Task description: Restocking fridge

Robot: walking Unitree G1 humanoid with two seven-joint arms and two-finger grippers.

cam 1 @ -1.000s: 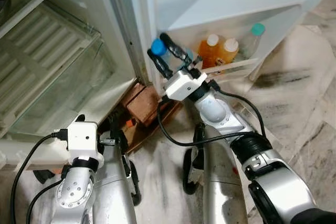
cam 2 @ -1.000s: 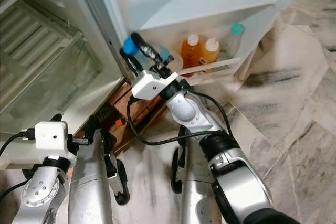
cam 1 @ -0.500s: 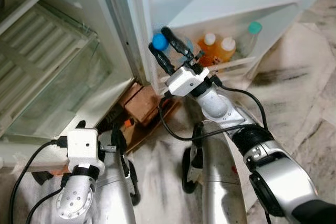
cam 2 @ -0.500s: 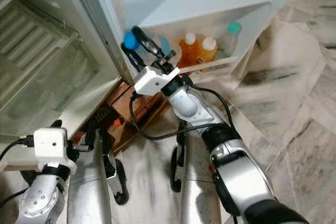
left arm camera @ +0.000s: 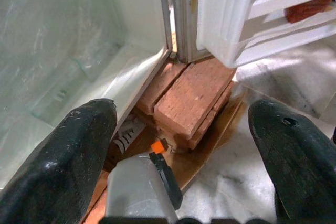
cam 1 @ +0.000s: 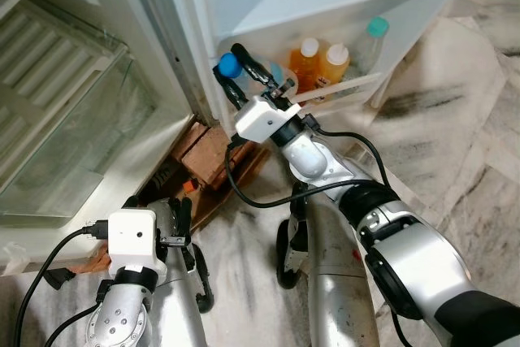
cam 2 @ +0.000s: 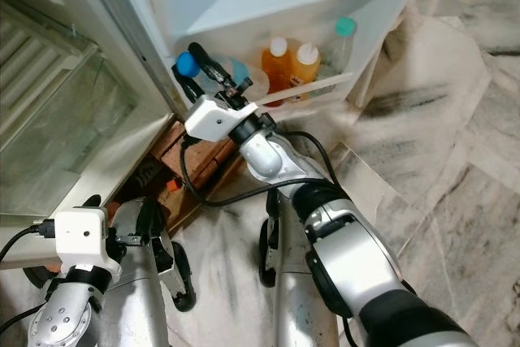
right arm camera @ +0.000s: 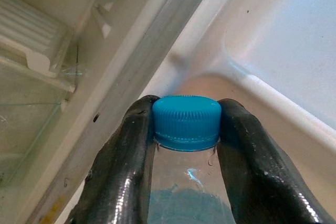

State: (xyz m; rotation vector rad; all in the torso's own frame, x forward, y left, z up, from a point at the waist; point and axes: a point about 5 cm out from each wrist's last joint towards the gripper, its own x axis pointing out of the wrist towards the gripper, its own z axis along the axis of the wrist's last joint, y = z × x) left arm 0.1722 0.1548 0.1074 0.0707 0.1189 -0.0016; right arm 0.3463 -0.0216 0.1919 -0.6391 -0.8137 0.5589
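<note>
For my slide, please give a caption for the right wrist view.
Right gripper shut on a blue-capped water bottle beside the fridge door shelf wall.

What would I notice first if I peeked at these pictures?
Probably the right pincer, pinching a clear bottle by its bright blue cap at the fridge door shelf. Two orange drink bottles and a teal-capped bottle stand in that shelf. Low down, the left pincer hangs open above some red bricks under the fridge.
</note>
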